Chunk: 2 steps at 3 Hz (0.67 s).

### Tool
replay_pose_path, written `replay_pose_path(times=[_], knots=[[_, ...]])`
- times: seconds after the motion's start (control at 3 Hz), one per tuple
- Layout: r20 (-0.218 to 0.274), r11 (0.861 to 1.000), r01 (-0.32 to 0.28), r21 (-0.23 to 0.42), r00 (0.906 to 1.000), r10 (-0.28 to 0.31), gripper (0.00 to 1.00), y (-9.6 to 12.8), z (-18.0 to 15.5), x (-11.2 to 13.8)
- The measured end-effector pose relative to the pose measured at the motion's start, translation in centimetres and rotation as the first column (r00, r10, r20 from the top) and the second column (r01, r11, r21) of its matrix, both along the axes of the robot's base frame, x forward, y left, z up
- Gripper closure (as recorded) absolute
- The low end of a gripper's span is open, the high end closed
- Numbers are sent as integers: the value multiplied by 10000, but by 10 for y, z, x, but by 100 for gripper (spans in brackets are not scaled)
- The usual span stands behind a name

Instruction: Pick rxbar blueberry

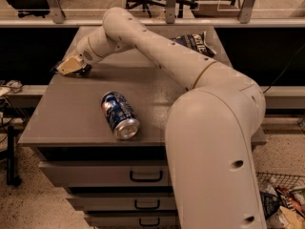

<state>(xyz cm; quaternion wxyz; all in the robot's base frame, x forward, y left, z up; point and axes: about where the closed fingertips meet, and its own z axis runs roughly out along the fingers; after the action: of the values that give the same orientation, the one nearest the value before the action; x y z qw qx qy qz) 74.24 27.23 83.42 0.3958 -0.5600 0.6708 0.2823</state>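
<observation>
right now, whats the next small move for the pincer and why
Probably opening in place. The pincer sits low at the far left edge of the table over a dark sliver, likely the rxbar blueberry; the can and chip bag lie well clear.

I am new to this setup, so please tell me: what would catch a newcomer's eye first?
First, the big pale robot arm fills the right foreground and reaches across the grey cabinet top; its end effector sits low at the far left edge. Next, a blue can lies on its side near the front, and a snack bag lies at the back, partly behind the arm.
</observation>
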Motion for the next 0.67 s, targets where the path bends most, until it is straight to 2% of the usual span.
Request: replay_pose_path(times=[0.67], knots=[[0,10000,-2,1,10000,2,100,0,0,0]])
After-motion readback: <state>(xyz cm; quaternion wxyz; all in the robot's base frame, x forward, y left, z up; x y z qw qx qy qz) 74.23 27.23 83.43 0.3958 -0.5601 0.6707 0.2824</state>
